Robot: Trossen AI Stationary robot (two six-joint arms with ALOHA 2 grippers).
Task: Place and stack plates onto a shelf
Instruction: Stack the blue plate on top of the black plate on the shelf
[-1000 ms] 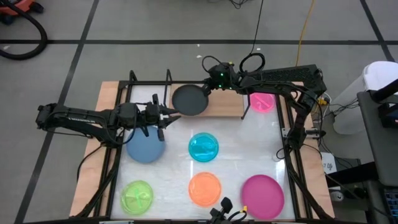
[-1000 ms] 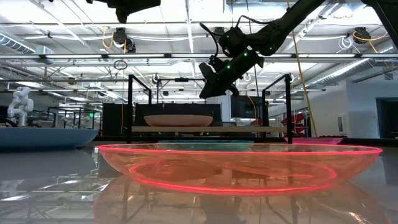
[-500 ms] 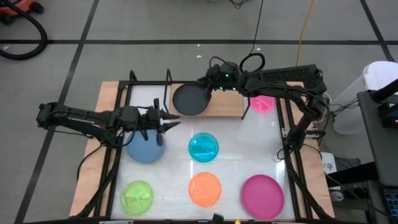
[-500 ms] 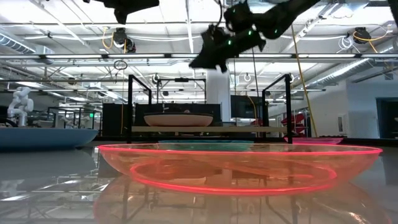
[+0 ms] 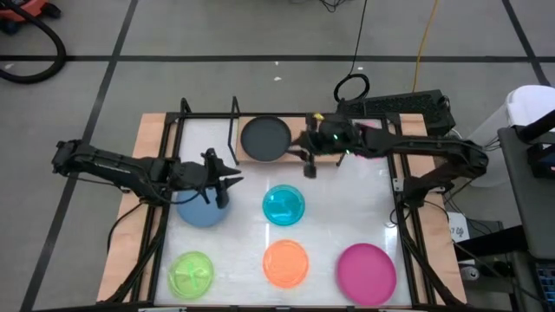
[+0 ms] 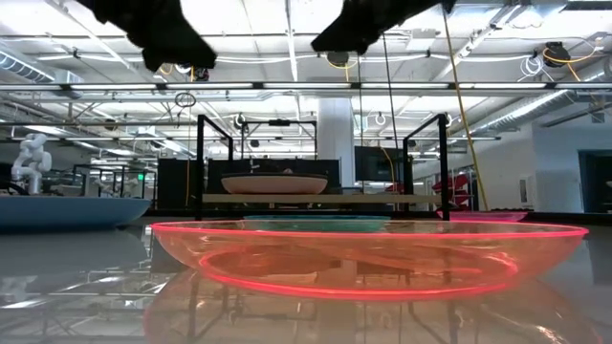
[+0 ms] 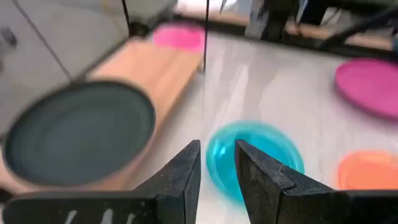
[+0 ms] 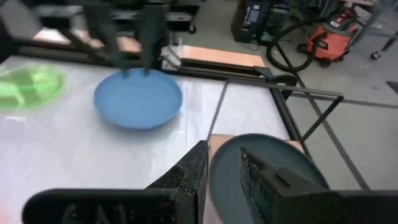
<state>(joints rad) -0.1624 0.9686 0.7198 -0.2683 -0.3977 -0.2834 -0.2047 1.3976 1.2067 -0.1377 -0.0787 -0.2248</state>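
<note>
The black plate [image 5: 265, 139] rests flat on the left part of the light-wood shelf [image 5: 299, 149] at the table's far side; a small pink plate [image 5: 366, 141] sits on the tabletop right of the shelf, partly under my right arm. My right gripper [image 5: 310, 167] hangs open with a narrow gap, just right of the black plate [image 8: 273, 165] and near the shelf's front edge. My left gripper [image 5: 231, 181] hovers open with a narrow gap over the right rim of the blue plate [image 5: 204, 208], pointing toward the cyan plate [image 7: 255, 155].
On the white tabletop lie the cyan plate [image 5: 284, 205], orange plate [image 5: 286, 263], lime plate [image 5: 192, 273] and large magenta plate [image 5: 367, 273]. Black frame uprights [image 5: 232, 117] stand at the shelf's ends. Bare tabletop lies between the cyan plate and the shelf.
My right gripper has drawn away from the black plate's far-right rim, risen, and swung toward the table's near side; the black plate stays on the shelf. My left gripper has drifted slightly toward the near edge, above the blue plate.
</note>
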